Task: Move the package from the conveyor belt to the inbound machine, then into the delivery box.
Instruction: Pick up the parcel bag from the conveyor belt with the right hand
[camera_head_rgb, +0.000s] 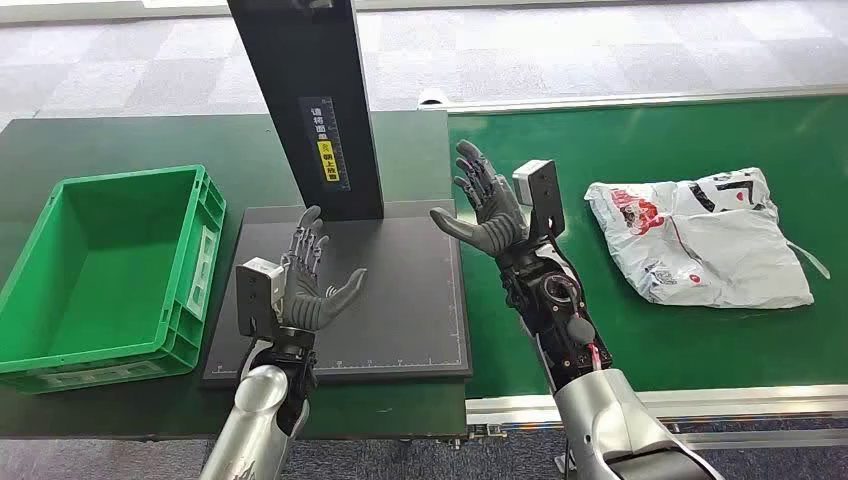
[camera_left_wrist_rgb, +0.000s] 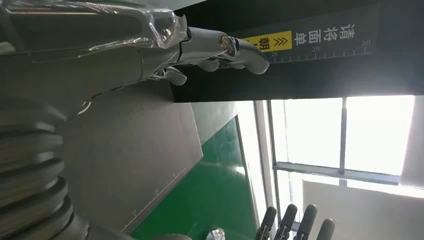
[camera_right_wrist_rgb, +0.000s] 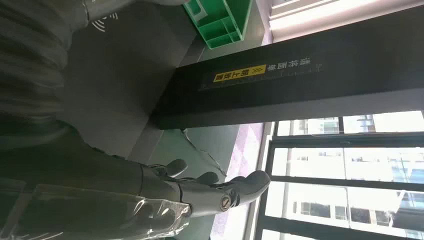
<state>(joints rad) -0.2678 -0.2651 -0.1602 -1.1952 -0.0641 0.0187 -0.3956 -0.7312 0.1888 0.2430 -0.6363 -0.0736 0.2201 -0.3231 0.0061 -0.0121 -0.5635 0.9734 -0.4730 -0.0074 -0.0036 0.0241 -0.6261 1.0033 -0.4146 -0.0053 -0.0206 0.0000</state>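
- Left hand (camera_head_rgb: 308, 285): raised over the near left part of the dark scanner platform (camera_head_rgb: 400, 300), palm turned inward, fingers spread, holding nothing.
- Right hand (camera_head_rgb: 487, 205): raised at the platform's right edge, beside the green conveyor belt (camera_head_rgb: 700, 330), palm facing the left hand, fingers apart and empty.
- Inbound machine: a black upright column (camera_head_rgb: 310, 90) stands at the rear of the platform and carries a yellow label (camera_head_rgb: 327, 160) under white characters.
- Package (camera_head_rgb: 700, 240): a white plastic mailer bag with red and black print lies flat and crumpled on the conveyor belt, right of the right hand and apart from it.
- Delivery box (camera_head_rgb: 190, 290): a green plastic crate sits on the dark table (camera_head_rgb: 100, 140), just left of the platform.
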